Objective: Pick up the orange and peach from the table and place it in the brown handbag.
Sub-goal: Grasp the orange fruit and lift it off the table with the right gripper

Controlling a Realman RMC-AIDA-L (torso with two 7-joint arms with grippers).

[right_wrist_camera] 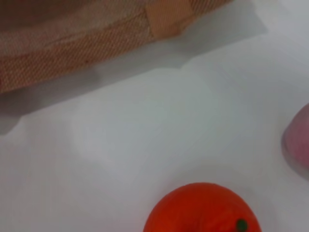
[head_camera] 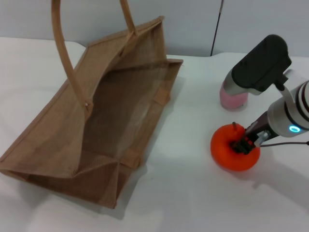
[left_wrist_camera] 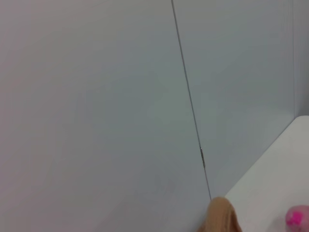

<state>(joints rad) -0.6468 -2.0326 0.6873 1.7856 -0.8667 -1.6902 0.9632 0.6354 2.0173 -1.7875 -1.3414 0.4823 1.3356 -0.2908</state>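
The orange rests on the white table at the right; the right wrist view shows the orange close below the camera. My right gripper is down on the orange's top right side. Behind it stands the pink peach, partly covered by the right arm; the peach also shows at the edge of the right wrist view and the peach in the left wrist view. The brown handbag lies open on its side at the left. My left gripper is out of view.
The handbag's long handles rise at the back left, and one handle tip shows in the left wrist view. A grey wall runs behind the table. Bare table lies between the bag's woven wall and the orange.
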